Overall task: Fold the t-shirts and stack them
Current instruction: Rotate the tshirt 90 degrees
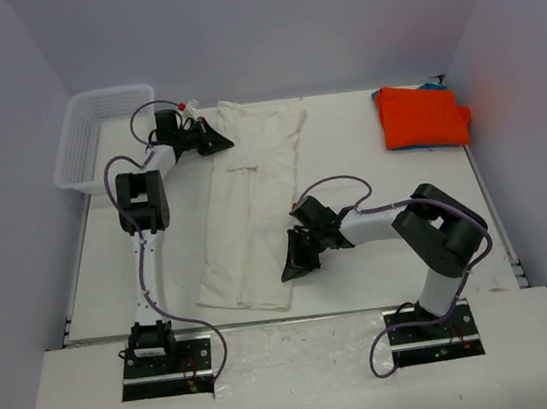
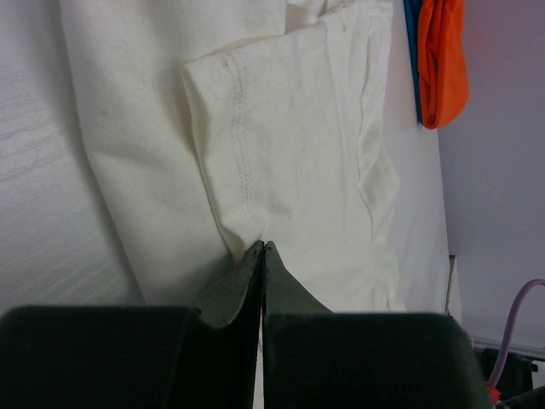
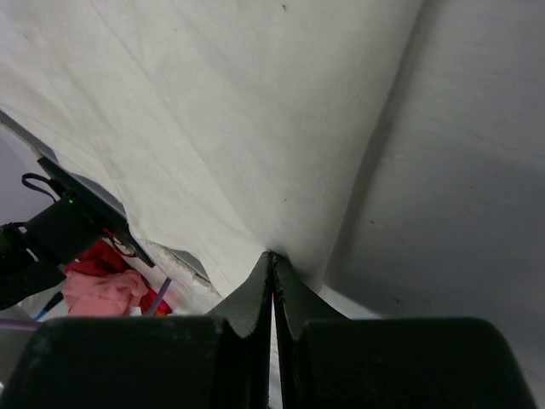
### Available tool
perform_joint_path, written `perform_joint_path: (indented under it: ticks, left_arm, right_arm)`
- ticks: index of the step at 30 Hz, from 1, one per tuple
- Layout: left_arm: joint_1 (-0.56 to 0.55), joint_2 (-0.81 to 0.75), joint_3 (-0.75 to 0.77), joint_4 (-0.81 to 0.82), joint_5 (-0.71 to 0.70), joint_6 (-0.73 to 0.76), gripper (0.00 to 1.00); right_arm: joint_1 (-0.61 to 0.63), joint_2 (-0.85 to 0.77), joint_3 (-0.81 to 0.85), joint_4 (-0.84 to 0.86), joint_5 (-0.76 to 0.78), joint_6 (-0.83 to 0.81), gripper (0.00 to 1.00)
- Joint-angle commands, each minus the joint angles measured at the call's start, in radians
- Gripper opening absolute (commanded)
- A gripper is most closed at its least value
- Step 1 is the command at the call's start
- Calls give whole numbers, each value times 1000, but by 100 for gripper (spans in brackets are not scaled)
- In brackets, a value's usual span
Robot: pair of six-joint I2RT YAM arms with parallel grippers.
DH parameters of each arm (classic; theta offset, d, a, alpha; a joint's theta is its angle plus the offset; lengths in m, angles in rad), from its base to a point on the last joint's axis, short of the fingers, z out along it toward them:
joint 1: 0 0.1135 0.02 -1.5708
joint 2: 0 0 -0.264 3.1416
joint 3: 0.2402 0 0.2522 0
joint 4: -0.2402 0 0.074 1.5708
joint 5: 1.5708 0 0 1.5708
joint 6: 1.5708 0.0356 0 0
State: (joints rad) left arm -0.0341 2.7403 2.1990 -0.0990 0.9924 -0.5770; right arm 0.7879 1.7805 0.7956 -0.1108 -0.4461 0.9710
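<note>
Two shut grippers pinching the cream tee [image 1: 252, 197].
Left gripper [image 2: 264, 247] holds its sleeve corner, right gripper [image 3: 272, 257] its lifted edge; only the overhead view shows the basket [image 1: 81, 139] left of it.

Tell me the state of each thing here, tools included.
cream t-shirt: folded lengthwise, lying mid-table.
orange t-shirt: folded, atop the blue t-shirt.
blue t-shirt: beneath, only edges showing.
basket: upright, far left corner.
left tool: shut on the cream t-shirt's sleeve.
right tool: shut on its right edge.
</note>
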Motion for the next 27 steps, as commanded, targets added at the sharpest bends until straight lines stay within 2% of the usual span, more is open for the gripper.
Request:
perform_joint_path:
  ticks: [1,8,12,22,27]
  left_arm:
    - [-9,-24,-65,-7,-43,3,0]
    - [-21,-50,-111,8,-49,6,0]
    - [-24,-45,-104,10,-46,3,0]
    - [-35,-13,-79,15,-38,-9,0]
    - [-35,-11,-76,13,-37,-6,0]
  right_arm:
    - [-42,80,-151,-218,308,-34,0]
    - [-82,2,-179,-220,329,21,0]
    - [-91,3,-164,-254,360,54,0]
    - [-231,0,-79,-360,443,84,0]
    - [-243,-21,-88,-377,445,87,0]
